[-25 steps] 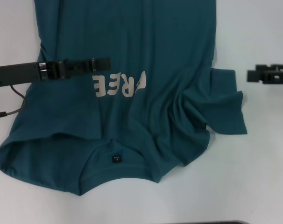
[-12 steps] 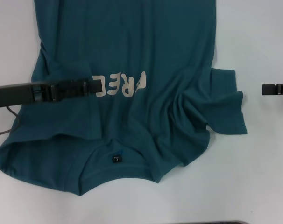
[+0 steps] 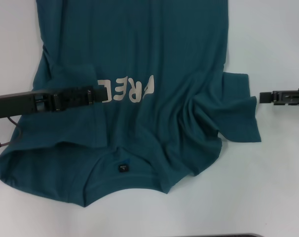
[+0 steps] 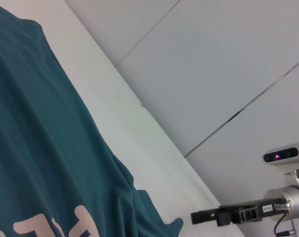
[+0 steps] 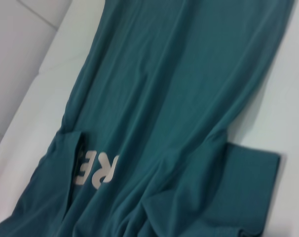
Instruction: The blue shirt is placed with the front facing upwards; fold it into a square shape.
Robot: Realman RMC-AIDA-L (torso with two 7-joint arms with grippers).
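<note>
Nearest the robot, the round neckline with its small black label (image 3: 122,168) is seen at 6 o'clock of the head view, so the blue shirt (image 3: 139,49) lies collar toward the body on the white table (image 3: 282,187), its hem running off past 12 o'clock. Only a first step appears done: the robot's-left sleeve has been turned inward, its flap reaching the end of the off-white print (image 3: 127,92). At 4 o'clock from the print, the other sleeve (image 3: 241,111) is still spread outward and bunched with creases.

Farther out, the left gripper (image 3: 104,92) is held over the folded flap at the print's edge; whether its fingers are apart or together cannot be told. The right gripper (image 3: 262,98) is poised at 3 o'clock, just beside the unfolded sleeve's outer edge; its fingers likewise cannot be judged, and no cloth is seen held.

By this reading, the task is early: the second sleeve and the lengthwise folds are left.
</note>
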